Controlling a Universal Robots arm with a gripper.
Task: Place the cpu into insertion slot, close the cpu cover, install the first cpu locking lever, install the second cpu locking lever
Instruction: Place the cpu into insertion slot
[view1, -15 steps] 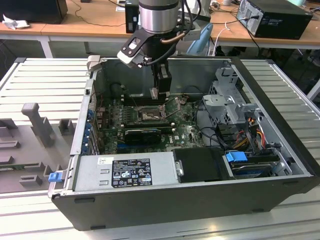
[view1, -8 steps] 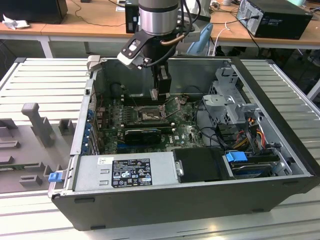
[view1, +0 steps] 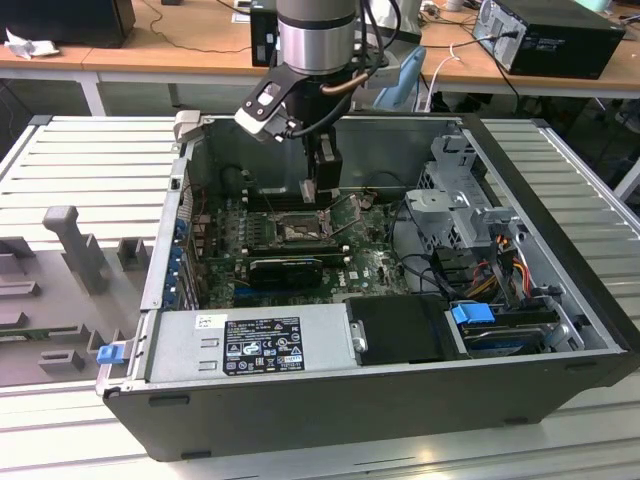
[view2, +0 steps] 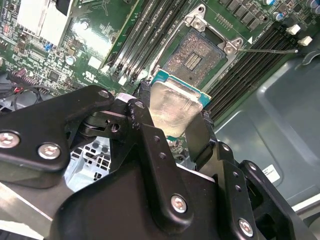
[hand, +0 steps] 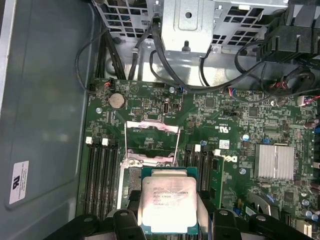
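Nearest lens in both wrist views: black claw (view2: 175, 117), clenched on the cpu (view2: 172, 105) by two opposite edges, silver top facing the cameras. Chip held off the board, just beside the insertion slot (view2: 197, 55); pin field bare, nothing seated. In the first wrist view, chip overlapping one edge of the slot.

cpu cover (hand: 151, 137) tipped up and open on the far side of the slot. Thin locking lever (view2: 267, 50) swung out from a slot corner, across the memory slots (view2: 250, 70).

Exterior view, clock positions taken from the slot (view1: 298, 228):
- 12 to 1 o'clock: claw (view1: 322, 185), arm reaching down over the open case.
- 6 o'clock: black expansion card (view1: 285, 268) close by, power supply (view1: 250, 345) beyond.
- 2 to 3 o'clock: drive cage (view1: 455, 190), well apart.
- 4 o'clock: loose cables (view1: 500, 270).
- 9 o'clock: case wall (view1: 165, 250).

Open room straight above the slot. Case on slatted worktop (view1: 80, 160).
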